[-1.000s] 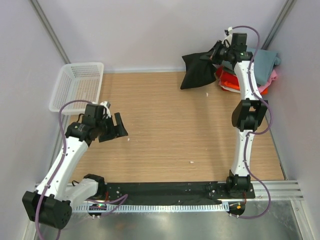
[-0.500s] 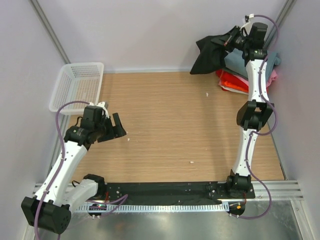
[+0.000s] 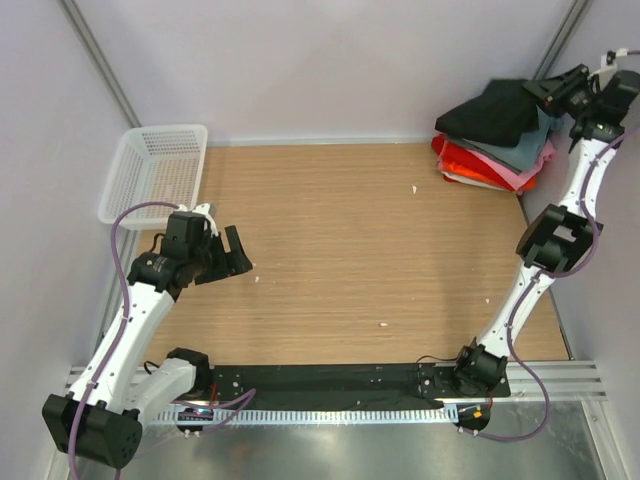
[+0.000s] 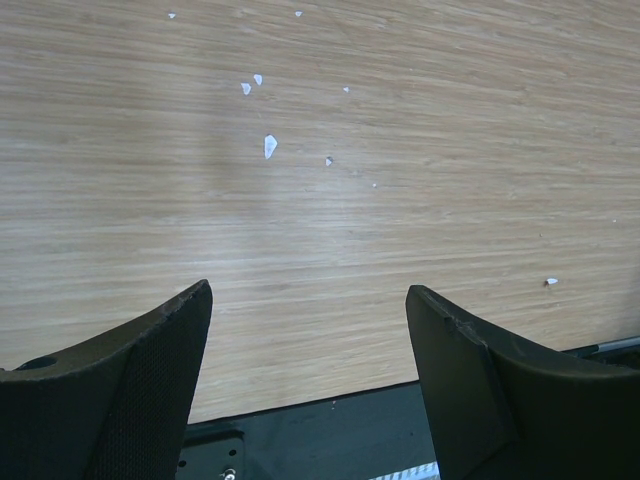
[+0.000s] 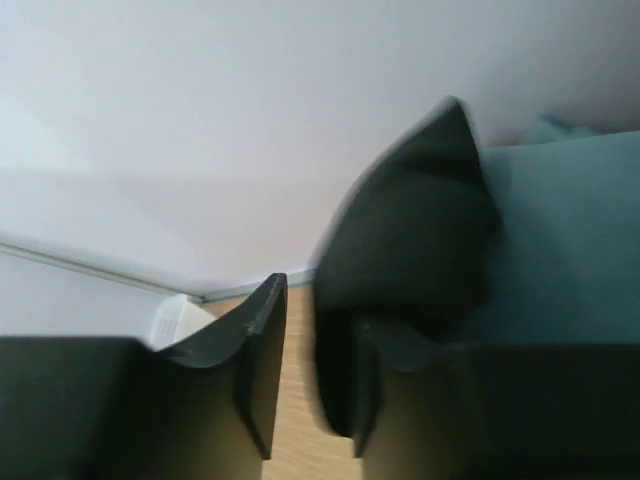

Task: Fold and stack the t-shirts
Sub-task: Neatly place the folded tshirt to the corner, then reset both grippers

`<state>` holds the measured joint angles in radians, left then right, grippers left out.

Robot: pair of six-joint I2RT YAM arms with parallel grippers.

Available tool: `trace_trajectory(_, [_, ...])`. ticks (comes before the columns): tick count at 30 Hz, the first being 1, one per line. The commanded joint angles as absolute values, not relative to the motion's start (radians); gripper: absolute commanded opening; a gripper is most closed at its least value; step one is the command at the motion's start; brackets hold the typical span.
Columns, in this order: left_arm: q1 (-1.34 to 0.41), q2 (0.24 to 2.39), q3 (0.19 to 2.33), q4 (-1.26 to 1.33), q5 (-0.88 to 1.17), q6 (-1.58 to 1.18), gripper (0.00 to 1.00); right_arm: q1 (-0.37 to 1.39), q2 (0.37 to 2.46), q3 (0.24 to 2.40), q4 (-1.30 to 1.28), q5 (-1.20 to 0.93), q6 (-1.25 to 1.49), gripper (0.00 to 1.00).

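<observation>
Resting on top of the pile at the far right corner of the table (image 3: 340, 240), the black t-shirt (image 3: 495, 110) lies loosely bunched, and its right-hand edge reaches into the right gripper (image 3: 552, 92). That pincer hangs just to the right of the pile, level with its top layer, and points left at it. In the right wrist view its fingers stand partly open with a clear gap between them. The black cloth runs down against the right-hand finger, and the pincer is opening to let go of the black t-shirt. That view is blurred, and how much cloth is caught cannot be told.

Counting the pile from the top gives one black t-shirt, one teal-grey t-shirt (image 3: 525, 148), one pink t-shirt (image 3: 525, 172) and one red-orange t-shirt (image 3: 470, 160). A thin white edge (image 3: 458, 180) shows at the bottom on the near left side, which makes five layers. The lower four are folded flat and touch one another. The teal-grey one shows directly under the black cloth in the right wrist view.

One left gripper (image 3: 228, 262) hovers well apart from the pile, far to its left and nearer the arm bases. Its jaws are spread wide and released over bare wood, grasping nothing. One white mesh basket (image 3: 120, 190) sits well to the left of the pile, at the opposite far corner.
</observation>
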<state>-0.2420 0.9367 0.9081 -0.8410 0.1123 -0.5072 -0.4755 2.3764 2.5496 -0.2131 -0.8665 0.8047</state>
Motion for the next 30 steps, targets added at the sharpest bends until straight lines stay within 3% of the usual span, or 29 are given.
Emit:
trace_trajectory(1, [-0.250,0.928,0.905,-0.798,0.112,-0.486,0.80,-0.560,2.425,2.500,-0.236,-0.838,0.716,0.41])
trace_trajectory(2, [-0.250,0.930,0.905,-0.798,0.110,-0.486,0.79,-0.590,2.451,2.520,-0.315,-0.825,0.715,0.74])
trace_trajectory(3, [-0.252,0.934,0.905,-0.798,0.110,-0.486,0.80,-0.607,2.470,2.511,-0.352,-0.804,0.704,0.83])
trace_trajectory(6, [-0.255,0.939,0.907,-0.798,0.114,-0.486,0.80,-0.623,2.410,2.416,-0.419,-0.646,0.631,0.92])
trace_trajectory(11, [-0.258,0.923,0.904,-0.796,0.110,-0.486,0.80,-0.626,2.269,2.413,-0.524,-0.422,0.571,0.95])
trace_trajectory(14, [-0.258,0.911,0.904,-0.798,0.110,-0.485,0.80,-0.630,2.171,2.424,-0.657,-0.151,0.526,0.97])
trace_trajectory(15, [-0.258,0.910,0.905,-0.795,0.112,-0.485,0.80,-0.637,2.142,2.389,-0.676,-0.023,0.534,0.99])
trace_trajectory(18, [-0.259,0.907,0.905,-0.793,0.121,-0.483,0.80,-0.684,2.025,2.247,-0.672,0.070,0.584,1.00])
trace_trajectory(21, [-0.259,0.899,0.905,-0.795,0.123,-0.482,0.80,-0.712,1.907,2.085,-0.609,0.060,0.610,1.00])
trace_trajectory(30, [-0.258,0.862,0.905,-0.788,0.126,-0.477,0.80,-0.683,1.729,1.651,-0.306,-0.357,0.712,0.96])
